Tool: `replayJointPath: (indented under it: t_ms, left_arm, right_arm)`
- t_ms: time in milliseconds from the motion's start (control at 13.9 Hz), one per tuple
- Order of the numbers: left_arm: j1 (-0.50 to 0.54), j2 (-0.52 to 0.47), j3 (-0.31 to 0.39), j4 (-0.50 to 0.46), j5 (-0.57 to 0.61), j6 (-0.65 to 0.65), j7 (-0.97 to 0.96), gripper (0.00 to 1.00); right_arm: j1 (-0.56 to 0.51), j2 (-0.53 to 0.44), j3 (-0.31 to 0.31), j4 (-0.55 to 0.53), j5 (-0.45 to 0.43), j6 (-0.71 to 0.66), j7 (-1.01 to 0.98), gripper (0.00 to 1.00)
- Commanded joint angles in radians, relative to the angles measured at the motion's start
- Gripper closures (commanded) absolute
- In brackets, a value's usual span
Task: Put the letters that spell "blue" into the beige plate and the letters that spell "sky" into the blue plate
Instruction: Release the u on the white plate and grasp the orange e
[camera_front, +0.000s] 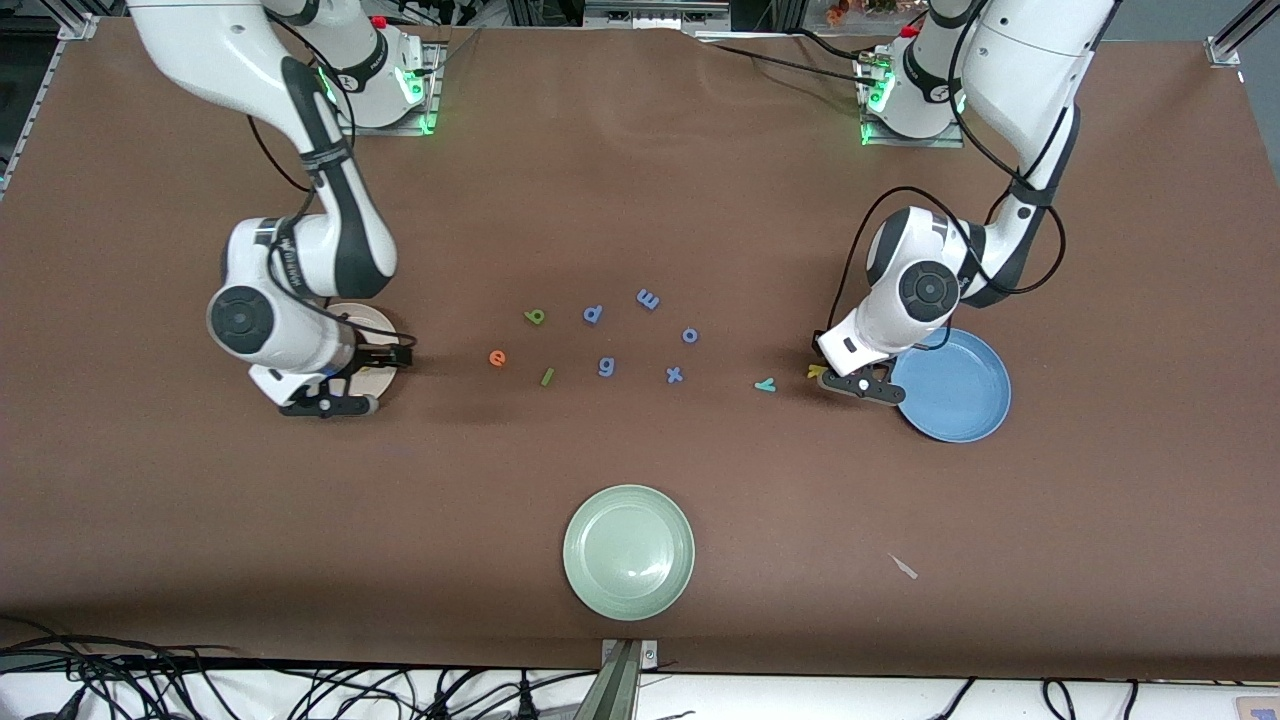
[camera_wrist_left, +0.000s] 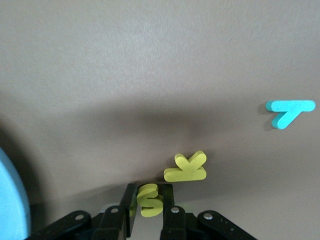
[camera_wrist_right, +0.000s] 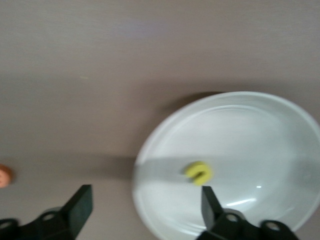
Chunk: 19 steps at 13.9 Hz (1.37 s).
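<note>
I count three plates (camera_front: 629, 552), twelve little foam letters (camera_front: 606, 367), and two robot arms (camera_front: 330, 180).

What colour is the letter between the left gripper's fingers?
Yellow: the "s", seen best in the left wrist view, between the left gripper fingers.

Left gripper (camera_wrist_left: 148, 210) low, fingers nearly closed; right gripper (camera_wrist_right: 145, 205) fingers wide apart
</note>
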Motion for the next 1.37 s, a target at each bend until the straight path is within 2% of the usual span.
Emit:
replayJointPath:
  t_ms: [0, 144, 289, 505, 722, 794, 866, 1011, 1083, 1227, 1299]
  left_arm:
    - [0.019, -0.091, 0.008, -0.018, -0.008, -0.023, 0.017, 0.81]
    - [0.072, -0.131, 0.01, -0.018, -0.008, -0.08, 0.093, 0.81]
    - [0.142, -0.134, 0.01, -0.019, -0.01, -0.082, 0.219, 0.8]
    - [0.176, -0.108, 0.026, -0.018, -0.011, -0.071, 0.296, 0.79]
    - [0.176, -0.082, 0.046, -0.016, -0.011, -0.054, 0.313, 0.52]
    - [0.176, -0.079, 0.046, -0.018, -0.011, -0.042, 0.325, 0.33]
    - [0.176, -0.077, 0.046, -0.016, -0.013, -0.04, 0.326, 0.19]
    - [0.167, -0.082, 0.045, -0.013, -0.022, -0.04, 0.31, 0.18]
    - [0.152, -0.079, 0.042, -0.007, -0.028, -0.039, 0.303, 0.19]
    - [0.066, -0.024, 0.04, 0.063, -0.1, -0.039, 0.226, 0.19]
    - [0.028, -0.002, 0.04, 0.076, -0.12, -0.037, 0.176, 0.19]
  right_arm:
    - [0.08, 0.036, -0.006, 0.046, 0.019, 0.003, 0.115, 0.0]
    - [0.117, 0.056, -0.006, 0.049, 0.072, 0.046, 0.144, 0.0]
    - [0.167, 0.081, -0.006, 0.046, 0.141, 0.087, 0.17, 0.0]
    - [0.213, 0.118, -0.006, 0.046, 0.151, 0.153, 0.245, 0.0]
    - [0.23, 0.133, -0.006, 0.046, 0.16, 0.17, 0.262, 0.0]
    - [0.232, 0.141, -0.006, 0.046, 0.16, 0.178, 0.264, 0.0]
    - [0.238, 0.149, -0.006, 0.046, 0.16, 0.184, 0.265, 0.0]
    - [0.24, 0.156, -0.003, 0.045, 0.16, 0.195, 0.273, 0.01]
    - [0.24, 0.156, 0.005, 0.045, 0.16, 0.195, 0.287, 0.05]
    - [0.24, 0.156, 0.01, 0.045, 0.16, 0.195, 0.301, 0.13]
    - [0.24, 0.156, 0.01, 0.043, 0.16, 0.193, 0.301, 0.2]
